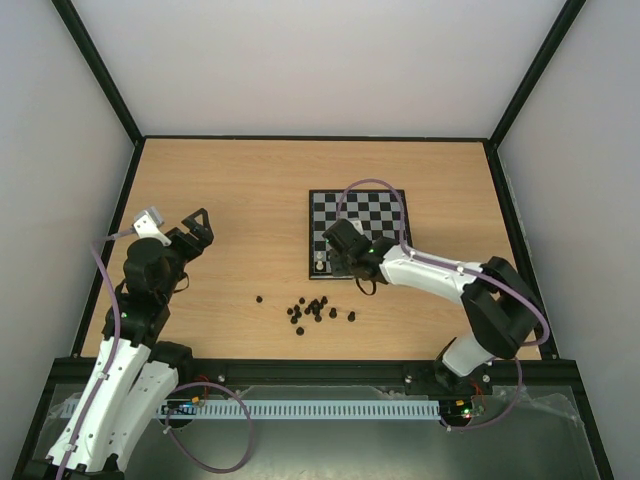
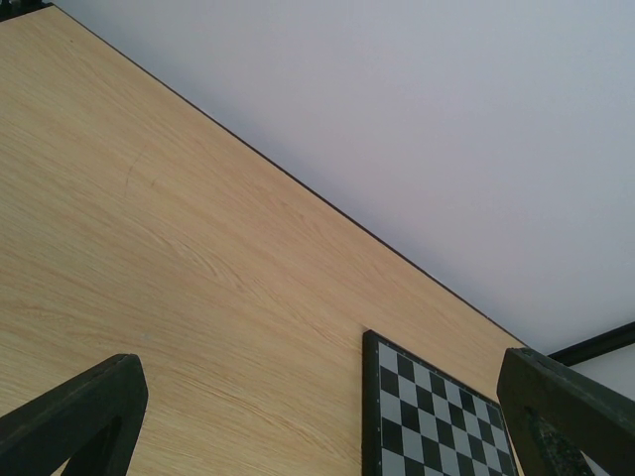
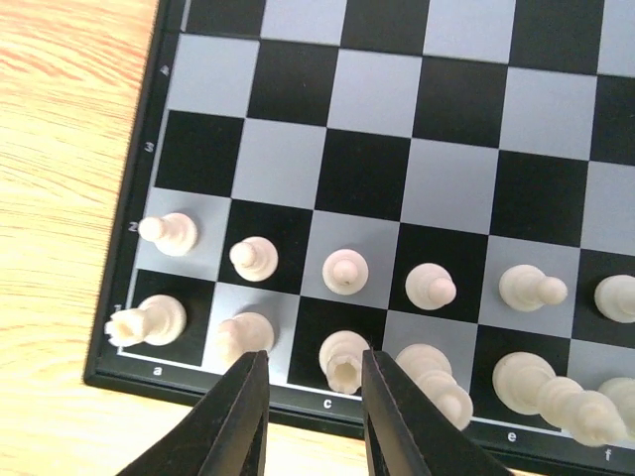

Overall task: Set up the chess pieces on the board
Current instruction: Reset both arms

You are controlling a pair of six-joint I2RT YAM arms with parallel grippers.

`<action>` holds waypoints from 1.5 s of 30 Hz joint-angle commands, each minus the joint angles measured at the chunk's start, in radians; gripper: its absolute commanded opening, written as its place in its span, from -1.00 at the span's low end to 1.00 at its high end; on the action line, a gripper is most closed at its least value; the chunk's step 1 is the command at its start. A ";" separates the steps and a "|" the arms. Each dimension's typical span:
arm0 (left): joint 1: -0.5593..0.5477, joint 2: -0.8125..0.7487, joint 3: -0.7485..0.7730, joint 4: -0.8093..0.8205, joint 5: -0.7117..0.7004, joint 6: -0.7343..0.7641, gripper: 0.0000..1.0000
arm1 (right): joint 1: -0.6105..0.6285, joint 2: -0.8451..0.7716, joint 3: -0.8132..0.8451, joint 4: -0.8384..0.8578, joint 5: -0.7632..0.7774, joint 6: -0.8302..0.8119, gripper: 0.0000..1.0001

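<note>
The board (image 1: 372, 215) lies right of the table's middle. In the right wrist view, cream chess pieces stand on its two near rows: pawns such as one on c2 (image 3: 345, 270), and back-row pieces such as one on c1 (image 3: 343, 359) and a rook on a1 (image 3: 147, 321). My right gripper (image 3: 314, 397) hovers over the board's near-left edge (image 3: 119, 369). It is open, and the c1 piece stands below its fingertips. In the top view the right gripper (image 1: 338, 250) hides most pieces. My left gripper (image 1: 197, 228) is open, empty and raised at the left; its wrist view shows the board's corner (image 2: 437, 416).
Several tiny black pieces (image 1: 315, 308) lie scattered on the wooden table (image 1: 230, 200) just near of the board, one apart at the left (image 1: 259, 299). White walls with a black frame enclose the table.
</note>
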 commanded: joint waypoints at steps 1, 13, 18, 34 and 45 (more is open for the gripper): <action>0.006 -0.009 -0.005 0.012 0.010 0.004 0.99 | -0.005 -0.075 -0.006 -0.056 -0.001 -0.004 -0.42; 0.006 -0.003 -0.010 0.017 0.006 0.013 0.99 | -0.005 -0.314 -0.058 -0.073 0.020 -0.032 0.29; 0.006 0.010 -0.017 0.023 0.002 0.016 0.99 | -0.005 -0.385 -0.093 -0.074 0.035 -0.045 0.76; 0.005 0.096 -0.041 0.066 -0.035 0.036 0.99 | -0.006 -0.554 -0.221 -0.003 0.074 -0.071 0.97; 0.005 0.148 -0.057 0.105 -0.027 0.042 0.99 | -0.006 -0.522 -0.241 0.036 0.050 -0.071 0.97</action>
